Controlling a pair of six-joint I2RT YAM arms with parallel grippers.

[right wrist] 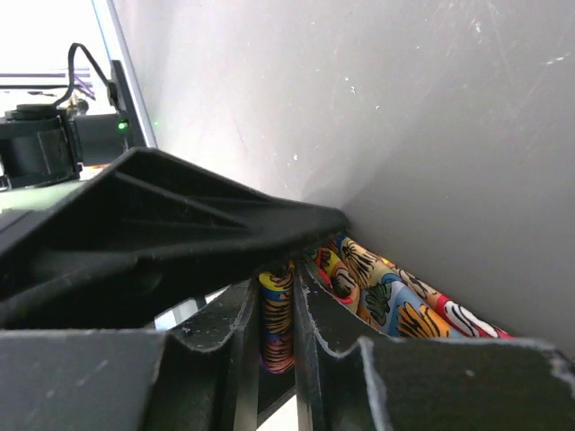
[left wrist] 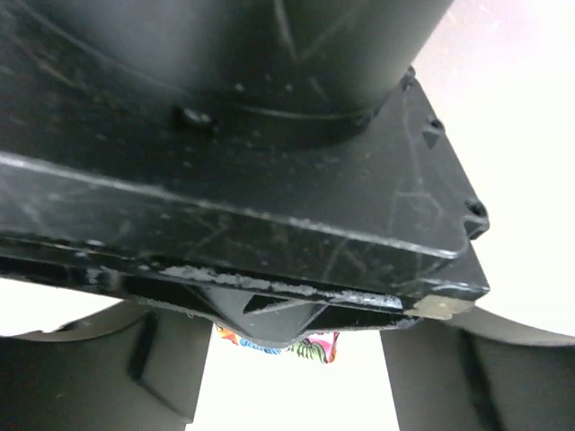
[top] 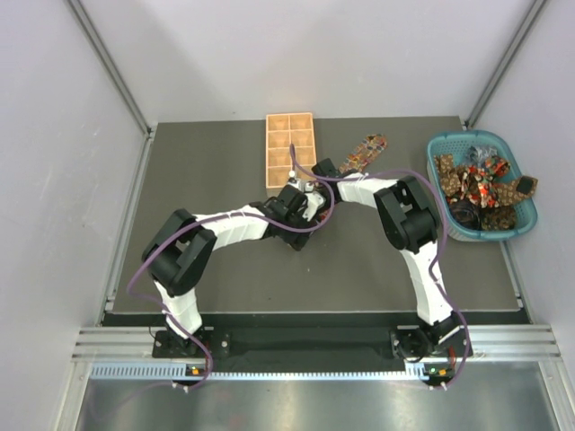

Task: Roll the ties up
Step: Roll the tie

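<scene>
A printed tie [top: 364, 151] lies on the dark table, running from its pointed end at the back right down to where both grippers meet. My right gripper [right wrist: 277, 292] is shut on a folded, striped part of this tie [right wrist: 277, 328]; the rest of it [right wrist: 404, 310] trails off to the right. My left gripper [left wrist: 287, 364] stands open right against the right one, whose black body fills most of the left wrist view. Only a sliver of colourful tie [left wrist: 310, 347] shows between the left fingers [left wrist: 153, 368]. From above, the two grippers [top: 301, 199] hide the tie's near end.
A tan wooden tray [top: 289, 148] with several compartments stands just behind the grippers. A teal basket [top: 521, 220] heaped with more ties [top: 476, 184] sits at the right table edge. Grey walls close in the sides and the back.
</scene>
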